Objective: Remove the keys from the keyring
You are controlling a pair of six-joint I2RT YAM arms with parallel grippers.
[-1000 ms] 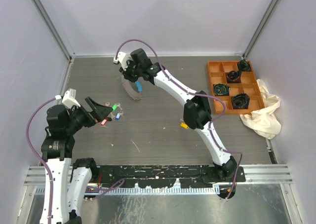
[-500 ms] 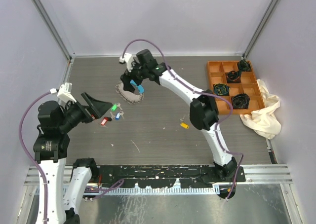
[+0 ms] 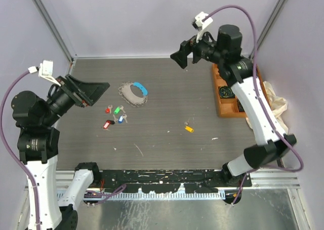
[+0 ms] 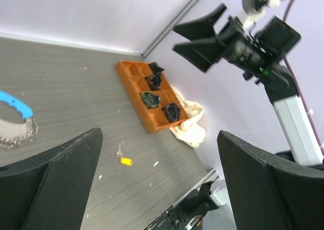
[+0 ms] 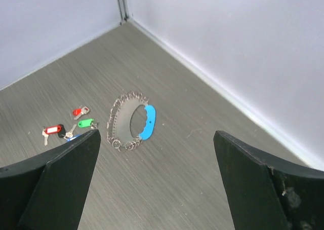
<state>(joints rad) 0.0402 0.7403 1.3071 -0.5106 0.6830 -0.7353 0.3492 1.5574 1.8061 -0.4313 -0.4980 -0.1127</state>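
Right gripper [image 3: 181,58] just released the keyring [image 3: 134,93] and lifted clear, jaws wide and empty like the left gripper [image 3: 88,90]; it lies on the table [image 3: 167,88], 5 keys [image 3: 117,109] loose beside it, yellow-tagged key [image 3: 189,129] well apart, so likely done.

Top view overhead, far — wrist views high, oblique; all share keyring [image 3: 140,88].

Metal chain keyring [image 5: 120,122], plastic-headed keys [image 5: 85,122], matt grained table [image 3: 167,113].
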